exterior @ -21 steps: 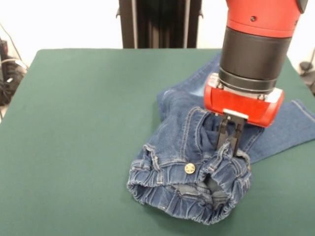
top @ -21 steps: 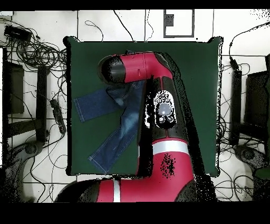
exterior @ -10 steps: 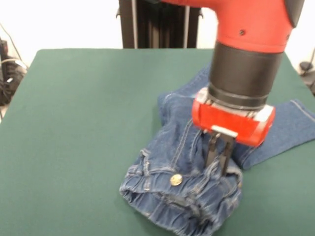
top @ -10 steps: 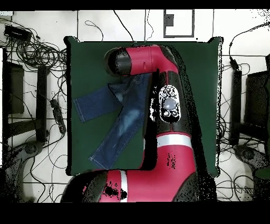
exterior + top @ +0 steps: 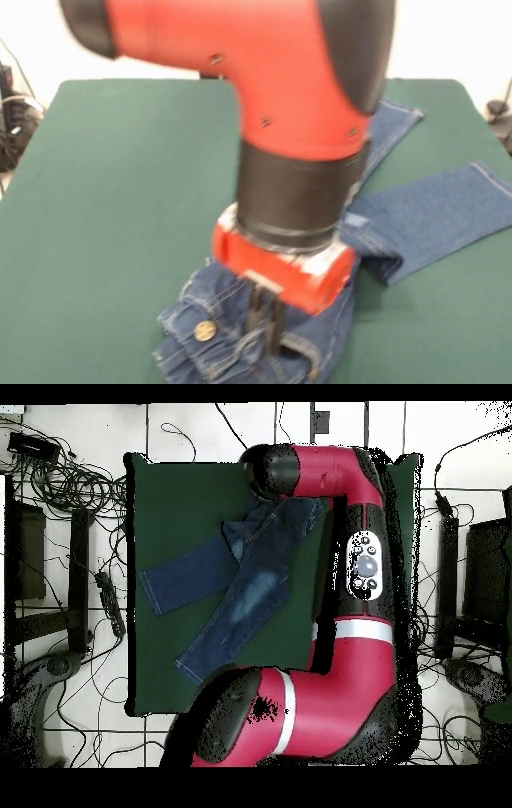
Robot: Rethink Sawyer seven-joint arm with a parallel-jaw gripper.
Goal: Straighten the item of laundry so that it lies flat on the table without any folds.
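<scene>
The item of laundry (image 5: 424, 212) is a small pair of blue jeans on the green table (image 5: 120, 160). Its waistband, with the brass button (image 5: 205, 330), is bunched at the table's near edge. One leg stretches right and the other runs back behind the arm. My gripper (image 5: 266, 324) points down, shut on the waistband just right of the button. Seen from overhead, the jeans (image 5: 250, 589) spread in a V with both legs toward the lower left of the table (image 5: 180, 494). The arm's head hides the waistband and gripper there.
Tangled cables (image 5: 70, 479) and dark equipment (image 5: 25, 549) surround the table on the floor in the overhead view. More cables (image 5: 12, 112) lie off the table's left side in the front view. The red arm (image 5: 350, 584) lies along the table's right side in the overhead view.
The gripper has dragged the waistband toward the near-left in the front view. Both legs have been pulled out longer and straighter behind it.
</scene>
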